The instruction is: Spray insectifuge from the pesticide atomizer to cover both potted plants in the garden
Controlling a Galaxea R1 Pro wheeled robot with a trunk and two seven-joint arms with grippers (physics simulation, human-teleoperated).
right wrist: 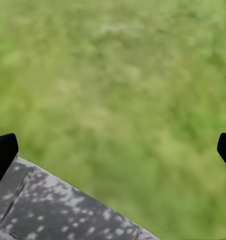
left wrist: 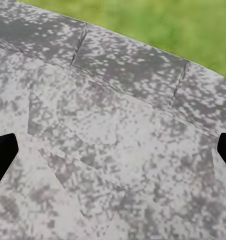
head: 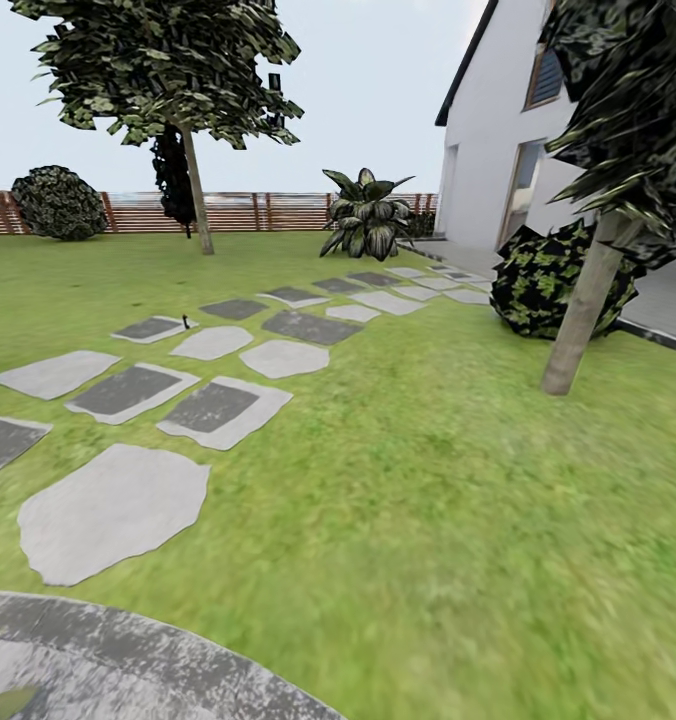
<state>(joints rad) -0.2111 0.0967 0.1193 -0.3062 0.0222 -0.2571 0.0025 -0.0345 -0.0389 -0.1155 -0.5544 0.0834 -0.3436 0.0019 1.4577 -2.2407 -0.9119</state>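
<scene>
The pesticide atomizer (head: 186,322) stands on a far stepping stone (head: 154,328) in the lawn (head: 428,480). Left gripper (left wrist: 113,150) jaws released over the patio (left wrist: 118,125); right gripper (right wrist: 113,150) jaws released over grass.

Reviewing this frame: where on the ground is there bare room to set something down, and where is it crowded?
Widest bare patch: lawn between the stepping stones and the tree trunk. The patio edge nearest the camera is bare too, under the left end effector. Crowded: the bush beside the trunk and the striped shrub by the fence.
</scene>
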